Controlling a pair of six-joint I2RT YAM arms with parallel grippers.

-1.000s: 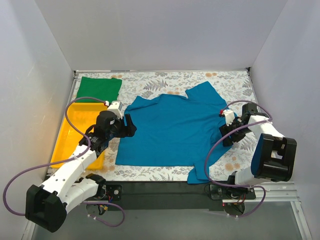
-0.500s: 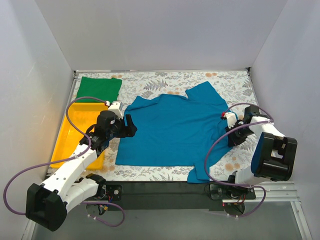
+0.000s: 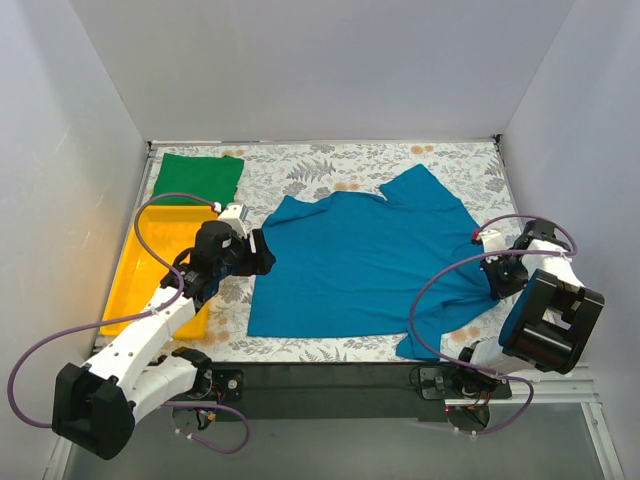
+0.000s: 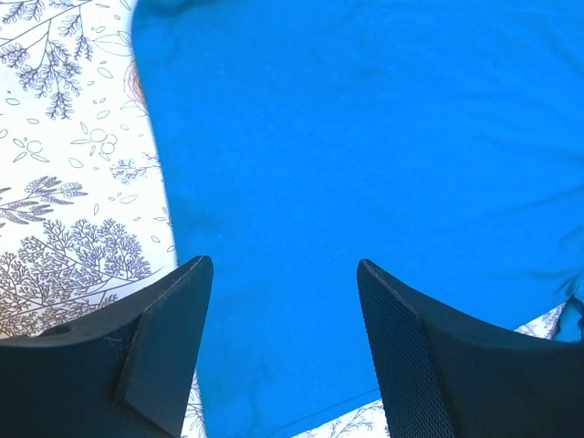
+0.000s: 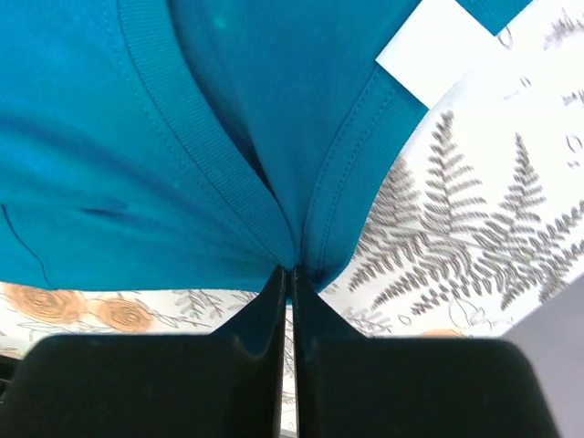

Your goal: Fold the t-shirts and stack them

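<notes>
**Right gripper pinches the teal shirt's collar; left gripper hangs released over its left edge**

The teal-blue cotton t-shirt [image 3: 360, 265] lies spread across the middle of the floral-patterned tabletop [image 3: 300, 175]. One sleeve points to the upper middle of the top view and the other sticks out at the lower right, past the near hem.

The right gripper [image 3: 497, 283] sits at the shirt's right-hand edge, close to the right wall. In the right wrist view its jaws are clenched [image 5: 290, 274] on a fold of the ribbed neckband. A white label [image 5: 438, 46] lies on the shirt's edge at the upper right.

The left gripper [image 3: 262, 250] hangs at the shirt's left edge with jaws apart [image 4: 283, 274], holding nothing. In its wrist view the cloth's edge runs from the upper left down towards the gap between the fingers, with bare tabletop to its left.

The bright green t-shirt [image 3: 200, 178] lies folded in a rectangle in the upper left corner, just beyond the far rim of the yellow plastic tray [image 3: 140, 270].

Open tabletop shows along the top edge, in a strip between tray and teal shirt, and around the right gripper. White walls [image 3: 320, 70] close in three sides.
</notes>
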